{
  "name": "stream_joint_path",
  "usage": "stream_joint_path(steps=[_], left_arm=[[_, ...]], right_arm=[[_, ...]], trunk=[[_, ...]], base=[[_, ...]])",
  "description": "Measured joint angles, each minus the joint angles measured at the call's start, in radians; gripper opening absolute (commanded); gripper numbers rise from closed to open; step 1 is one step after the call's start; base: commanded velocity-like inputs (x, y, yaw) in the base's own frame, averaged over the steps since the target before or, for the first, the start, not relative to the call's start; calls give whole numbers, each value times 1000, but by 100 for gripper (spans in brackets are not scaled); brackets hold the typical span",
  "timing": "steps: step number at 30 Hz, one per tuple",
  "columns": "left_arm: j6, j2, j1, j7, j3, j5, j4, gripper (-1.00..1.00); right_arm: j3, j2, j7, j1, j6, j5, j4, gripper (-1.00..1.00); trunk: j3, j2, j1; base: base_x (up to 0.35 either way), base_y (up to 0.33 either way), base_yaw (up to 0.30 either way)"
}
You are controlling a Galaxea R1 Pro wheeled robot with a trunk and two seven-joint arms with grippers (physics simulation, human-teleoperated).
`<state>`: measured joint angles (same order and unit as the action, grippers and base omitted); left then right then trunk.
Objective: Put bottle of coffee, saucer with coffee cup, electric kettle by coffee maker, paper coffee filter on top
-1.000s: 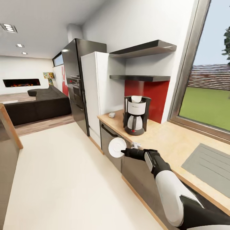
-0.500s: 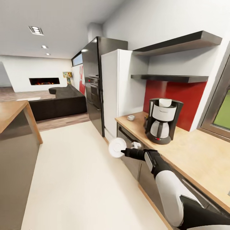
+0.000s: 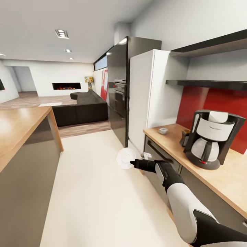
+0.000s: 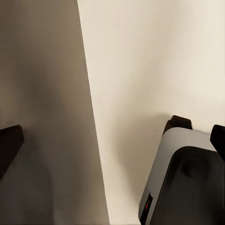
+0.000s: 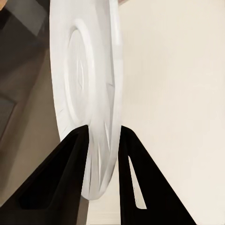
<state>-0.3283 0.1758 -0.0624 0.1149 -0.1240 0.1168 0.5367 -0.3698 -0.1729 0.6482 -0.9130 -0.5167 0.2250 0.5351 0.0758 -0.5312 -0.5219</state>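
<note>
- Two wooden work surfaces flank the pale cream floor (image 3: 89, 192): a wood-topped island (image 3: 20, 127) on the left of the head view and the light wood kitchen countertop (image 3: 219, 175) with grey cabinet fronts on the right.
- Beyond the countertop's far end stand a tall white cabinet (image 3: 151, 96) and a dark steel oven column (image 3: 121, 85), with a dark sofa (image 3: 84, 109) further back in the living area.
- Dark wall shelves (image 3: 209, 83) hang above the countertop in front of a red backsplash (image 3: 206, 103).
- On the countertop near the red wall sits the black-and-white drip coffee maker (image 3: 212, 139), upright, with a glass carafe in its base.
- At the countertop's far end, well apart from the coffee maker, rests a small white coffee cup (image 3: 163, 130).
- The right gripper (image 3: 134, 163) reaches out over the floor, beside the countertop's front edge; its black fingers (image 5: 75, 178) are clamped on the rim of the round white saucer (image 3: 126, 158), which is held on edge, its face toward the camera.
- Dark fingers (image 4: 9, 145) of the left gripper show at the frame edges of its wrist view, spread wide with nothing between them, above floor and the robot's grey base (image 4: 187, 178).
</note>
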Motion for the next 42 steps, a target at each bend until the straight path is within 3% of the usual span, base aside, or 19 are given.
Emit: stream_joint_path(steps=[27, 42], left_arm=[[1, -17, 0, -1, 0, -1, 0, 100], [1, -18, 0, -1, 0, -2, 0, 100]], right_arm=[[-1, 0, 0, 0, 2, 1, 0, -100], [-1, 0, 0, 0, 2, 1, 3, -100]], trunk=[[0, 0, 0], [0, 0, 0]], base=[[312, 144, 1], [317, 132, -107]])
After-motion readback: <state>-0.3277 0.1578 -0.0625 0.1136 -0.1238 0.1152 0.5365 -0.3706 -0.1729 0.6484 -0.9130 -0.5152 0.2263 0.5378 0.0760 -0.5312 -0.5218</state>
